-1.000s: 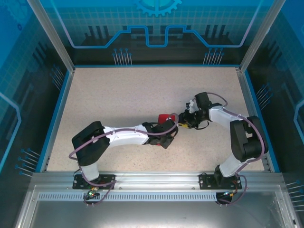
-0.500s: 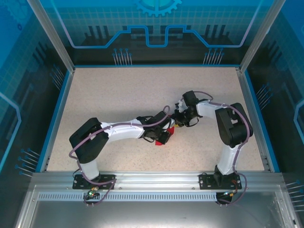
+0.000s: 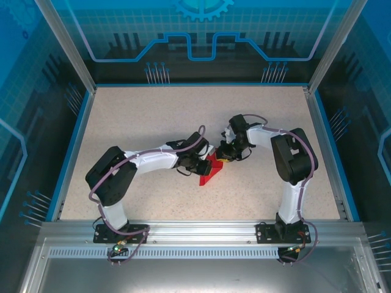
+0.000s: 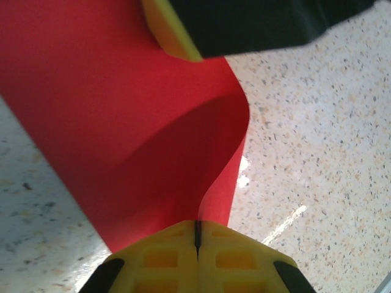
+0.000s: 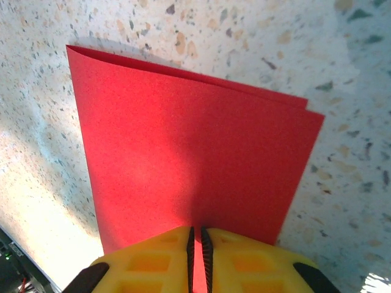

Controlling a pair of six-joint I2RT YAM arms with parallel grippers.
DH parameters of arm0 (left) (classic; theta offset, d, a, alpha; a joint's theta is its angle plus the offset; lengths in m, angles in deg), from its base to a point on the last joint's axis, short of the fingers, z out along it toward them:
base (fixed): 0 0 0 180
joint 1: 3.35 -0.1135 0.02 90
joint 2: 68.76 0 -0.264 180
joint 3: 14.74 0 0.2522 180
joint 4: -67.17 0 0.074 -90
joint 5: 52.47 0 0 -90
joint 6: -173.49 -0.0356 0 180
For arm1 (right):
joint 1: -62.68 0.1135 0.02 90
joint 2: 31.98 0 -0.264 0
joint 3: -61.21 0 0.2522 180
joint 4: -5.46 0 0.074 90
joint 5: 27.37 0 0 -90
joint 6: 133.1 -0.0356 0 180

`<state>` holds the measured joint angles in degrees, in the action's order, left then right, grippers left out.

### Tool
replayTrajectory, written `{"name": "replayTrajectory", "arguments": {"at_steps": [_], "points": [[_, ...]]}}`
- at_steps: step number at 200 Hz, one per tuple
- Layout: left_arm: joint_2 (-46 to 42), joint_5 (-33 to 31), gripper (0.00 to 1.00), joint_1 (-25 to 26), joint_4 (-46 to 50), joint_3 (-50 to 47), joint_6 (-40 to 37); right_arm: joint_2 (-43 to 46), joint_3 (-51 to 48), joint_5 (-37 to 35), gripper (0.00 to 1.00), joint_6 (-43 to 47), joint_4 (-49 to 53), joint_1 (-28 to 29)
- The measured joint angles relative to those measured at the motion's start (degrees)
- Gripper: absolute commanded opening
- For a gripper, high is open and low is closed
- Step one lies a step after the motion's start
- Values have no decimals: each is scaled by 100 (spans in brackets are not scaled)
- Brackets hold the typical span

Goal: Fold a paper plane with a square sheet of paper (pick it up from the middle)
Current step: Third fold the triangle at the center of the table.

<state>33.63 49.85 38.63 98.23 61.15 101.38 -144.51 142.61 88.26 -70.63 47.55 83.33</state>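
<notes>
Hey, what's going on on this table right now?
Two robot arms are working on a red sheet of paper in the middle of the table. The left gripper is pinched shut on one edge, where the sheet bows, and the right gripper is slightly open on top of the sheet. From the right wrist the sheet looks folded over into two layers. It is not a plane yet.

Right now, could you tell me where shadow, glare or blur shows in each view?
Left wrist: a curved shadow crosses the red paper, and glare streaks mark the table. Right wrist: paper sharp, soft shadow on the table at left. Top external: evenly lit.
</notes>
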Motion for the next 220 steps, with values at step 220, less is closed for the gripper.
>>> {"name": "replayTrajectory", "arguments": {"at_steps": [220], "points": [[511,66,0,-212,-4,140,22,-52,101,26,19,87,122,7]]}}
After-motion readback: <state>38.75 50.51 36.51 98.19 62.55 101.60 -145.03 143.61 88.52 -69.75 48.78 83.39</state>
